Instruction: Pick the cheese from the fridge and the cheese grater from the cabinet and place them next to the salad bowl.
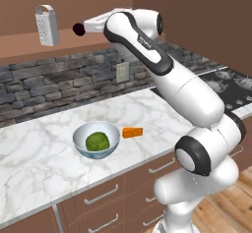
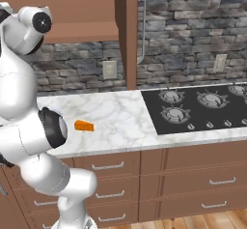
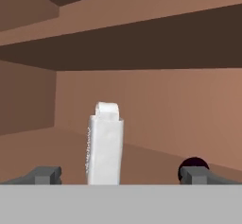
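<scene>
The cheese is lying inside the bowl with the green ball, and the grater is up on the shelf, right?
Not quite. The cheese lies on the counter beside the bowl, not inside it, as the left base view shows. The grater is up on the shelf.

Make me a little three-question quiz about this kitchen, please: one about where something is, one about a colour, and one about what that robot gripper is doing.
1. Where does the cheese lie?
A. On the counter beside the salad bowl
B. Inside the bowl
C. On the stove

2. What colour is the ball inside the bowl?
A. Red
B. Green
C. Yellow

3. How does the gripper stand?
A. Shut on the cheese
B. Shut on the cheese grater
C. Open, holding nothing

Answers:
1. A: in the left base view the orange wedge sits on the marble to the right of the bowl.
2. B: a leafy green ball rests in the pale bowl.
3. C: in the hand view the two finger tips stand wide apart, with the grater upright on the cabinet ledge, in line with the gap between them and untouched.
</scene>
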